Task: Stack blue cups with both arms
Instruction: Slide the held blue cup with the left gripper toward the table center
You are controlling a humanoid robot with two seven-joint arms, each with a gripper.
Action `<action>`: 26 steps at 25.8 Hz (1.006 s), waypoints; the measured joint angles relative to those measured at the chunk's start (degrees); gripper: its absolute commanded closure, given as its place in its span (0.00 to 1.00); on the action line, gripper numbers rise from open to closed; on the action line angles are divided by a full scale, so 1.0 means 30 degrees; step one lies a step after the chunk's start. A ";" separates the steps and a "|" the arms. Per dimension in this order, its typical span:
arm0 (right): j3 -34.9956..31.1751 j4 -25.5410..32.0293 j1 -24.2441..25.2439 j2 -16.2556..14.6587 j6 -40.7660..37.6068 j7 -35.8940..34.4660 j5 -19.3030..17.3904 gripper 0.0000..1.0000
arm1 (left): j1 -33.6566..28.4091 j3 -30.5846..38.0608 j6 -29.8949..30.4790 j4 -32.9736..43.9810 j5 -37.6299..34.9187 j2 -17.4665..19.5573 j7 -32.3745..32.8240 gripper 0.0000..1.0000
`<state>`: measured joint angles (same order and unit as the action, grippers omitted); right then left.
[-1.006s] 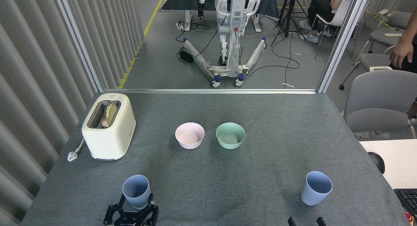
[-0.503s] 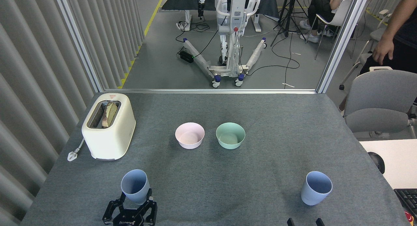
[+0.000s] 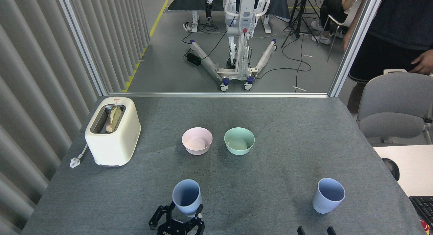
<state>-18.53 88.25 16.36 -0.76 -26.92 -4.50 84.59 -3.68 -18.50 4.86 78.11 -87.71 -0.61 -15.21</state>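
Left gripper: black, fingers closed round the base of one blue cup, held upright near the table's front edge, centre-left. Second blue cup: upright on the table, well apart to the right. Right gripper: only two fingertips show at the bottom edge; spread cannot be judged. Behind: pink bowl, green bowl, toaster.
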 measured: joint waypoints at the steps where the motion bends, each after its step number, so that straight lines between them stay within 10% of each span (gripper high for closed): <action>1: -0.0003 0.0000 0.0005 -0.0007 0.0000 0.0000 -0.0002 0.00 | 0.0221 -0.0276 -0.0058 -0.0465 -0.0116 -0.0183 0.0000 0.54; 9: -0.0033 -0.0076 0.0034 -0.0051 0.0010 -0.0003 -0.0032 0.00 | 0.0658 -0.0814 -0.0241 -0.2260 -0.1381 -0.0487 -0.0508 0.49; 13: -0.0027 -0.0112 0.0033 -0.0027 0.0010 -0.0066 -0.0062 0.00 | 0.0657 -0.0821 -0.0250 -0.2341 -0.1497 -0.0412 -0.0644 0.28; 15: -0.0031 -0.0115 0.0032 -0.0025 0.0010 -0.0109 -0.0075 0.00 | 0.0679 -0.0814 -0.0250 -0.2339 -0.1513 -0.0399 -0.0690 0.00; 26: -0.0039 -0.0121 0.0020 -0.0005 -0.0123 0.0002 -0.0182 0.00 | 0.0013 -0.0601 -0.0448 -0.0603 -0.1323 -0.0366 -0.0594 0.00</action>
<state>-18.65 87.89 16.42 -0.77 -27.29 -4.50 84.05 -3.64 -20.31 3.51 76.30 -91.68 -1.70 -16.99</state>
